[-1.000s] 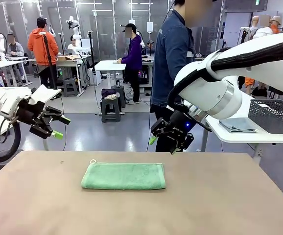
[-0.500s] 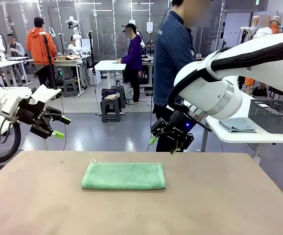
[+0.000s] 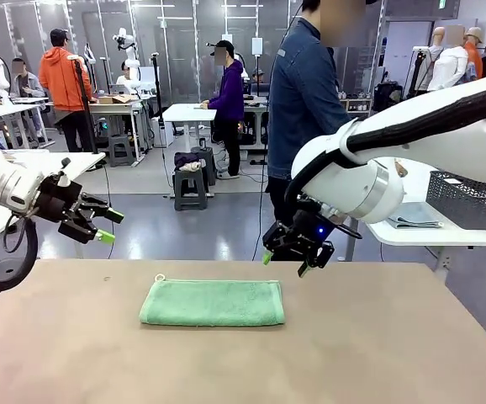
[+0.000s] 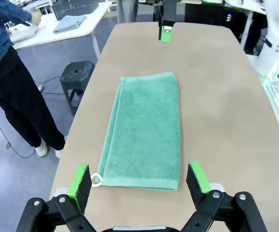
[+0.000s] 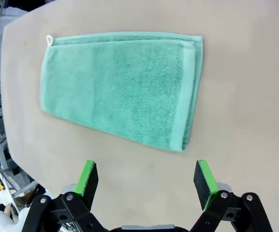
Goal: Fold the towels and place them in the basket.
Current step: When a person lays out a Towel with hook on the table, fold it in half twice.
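The mint towel [image 3: 212, 303] was seen lying crosswise at lower centre, nearer the spread right gripper [image 3: 285, 263] than the spread left gripper [image 3: 111, 227].

Green towel [image 3: 212, 303] lies folded on the table [image 3: 377, 353]; left gripper [image 3: 113, 227] and right gripper [image 3: 284, 263] hover open; basket [image 3: 470, 198] far right.

No writing, brand, number or sign can be read in any view (the small white hanging loop at the corner of the mint green towel [image 4: 146, 128] shows no print).
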